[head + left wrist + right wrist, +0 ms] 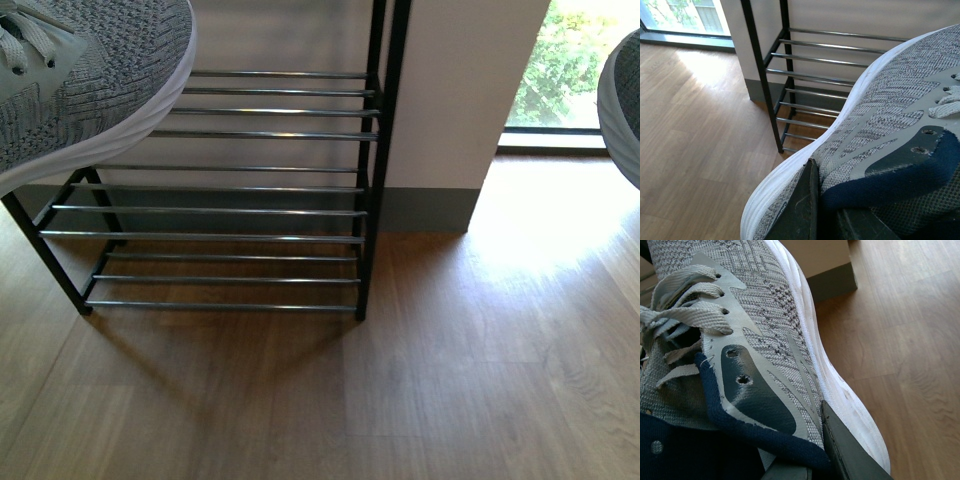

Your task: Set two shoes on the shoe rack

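Two grey knit sneakers are in my grip, one per arm, both held off the floor. My left tool [832,220] is clamped on the heel collar of the left sneaker [85,85], one finger outside the knit wall and the other down by the navy lining. My right tool [815,465] pinches the right sneaker [765,340] the same way.

The relation that matters is where each shoe sits against the shoe rack [372,200]. In the front view the left sneaker hangs over the left end of the upper chrome rods. From the left wrist its toe leads away from my tool past the rack, so its long axis runs roughly along the rods rather than crossing them. That arm is clearly the nearer one. The right sneaker shows only as a sliver at the far right edge (beyond the pale wall [450,100], level with the window [570,60]), well apart from the rack. I judge it needs a long sideways carry before it can go down.

All the tiers I can see are bare. The rods are thin with gaps between them, so I would want a sole to span several. Below is a wood floor [450,380], sunlit near the window.
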`<move>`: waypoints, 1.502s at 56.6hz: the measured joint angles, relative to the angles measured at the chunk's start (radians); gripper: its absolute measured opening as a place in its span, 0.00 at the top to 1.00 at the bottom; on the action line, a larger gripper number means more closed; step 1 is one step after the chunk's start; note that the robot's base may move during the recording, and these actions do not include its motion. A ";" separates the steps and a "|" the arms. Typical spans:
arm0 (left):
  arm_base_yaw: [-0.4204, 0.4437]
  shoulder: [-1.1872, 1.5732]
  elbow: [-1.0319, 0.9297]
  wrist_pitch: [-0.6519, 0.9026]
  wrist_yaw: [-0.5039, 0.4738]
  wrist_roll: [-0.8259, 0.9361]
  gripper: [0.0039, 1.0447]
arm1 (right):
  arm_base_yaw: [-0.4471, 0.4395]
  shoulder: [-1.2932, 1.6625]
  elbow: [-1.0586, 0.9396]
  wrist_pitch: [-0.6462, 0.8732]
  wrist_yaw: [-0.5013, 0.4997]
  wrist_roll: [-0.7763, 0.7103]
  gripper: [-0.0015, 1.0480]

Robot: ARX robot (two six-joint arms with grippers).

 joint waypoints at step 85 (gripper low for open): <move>0.003 0.000 -0.001 0.000 -0.003 0.001 0.99 | 0.005 0.000 -0.002 0.000 -0.006 0.000 0.99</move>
